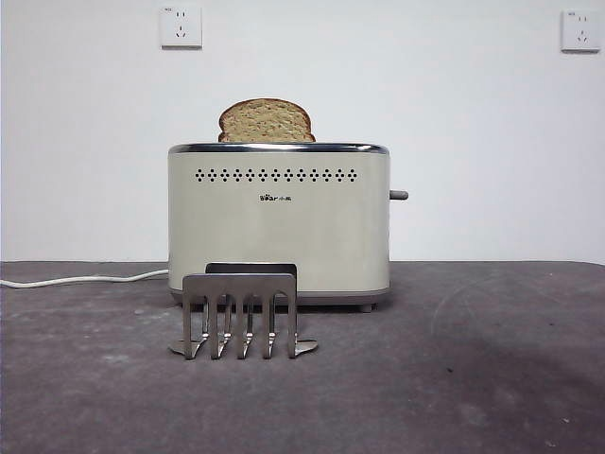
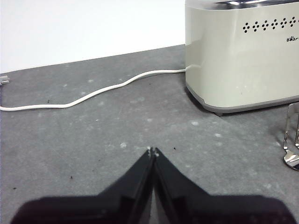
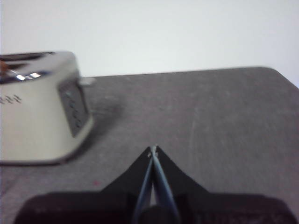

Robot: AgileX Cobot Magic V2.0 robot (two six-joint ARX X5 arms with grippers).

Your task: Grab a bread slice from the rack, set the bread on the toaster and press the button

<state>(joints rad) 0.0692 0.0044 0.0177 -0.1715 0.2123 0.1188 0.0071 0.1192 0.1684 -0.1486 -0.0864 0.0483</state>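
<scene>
Nearest the front camera stands the rack (image 1: 240,316), a grey metal comb of upright prongs on curled feet, its slots bare, set on the dark grey table (image 1: 492,378) just in front of the toaster's lower left half. Behind it is the toaster (image 1: 279,222), a cream box with a chrome top rim, a row of small dots and a small logo on the broad face. The slice of bread (image 1: 266,121) sits in the toaster's top slot, upright, its rounded speckled top and brown crust standing above the rim. The button (image 1: 399,195), a dark grey lever knob, sticks out from the narrow right side, high up near the row of dots. A white power cord (image 1: 80,279) runs from the toaster's left side across the table to the picture's edge. On the white wall behind are two wall sockets (image 1: 181,26). My left gripper (image 2: 153,150) has its jaws pressed together, holding nothing, low over the table and well apart from the toaster (image 2: 243,56), with the cord (image 2: 93,92) ahead of it and one end of the rack (image 2: 292,140) just in sight. My right gripper (image 3: 153,149) is likewise clenched and empty, over bare table beside the toaster's (image 3: 39,109) narrow end; that view is blurred.
</scene>
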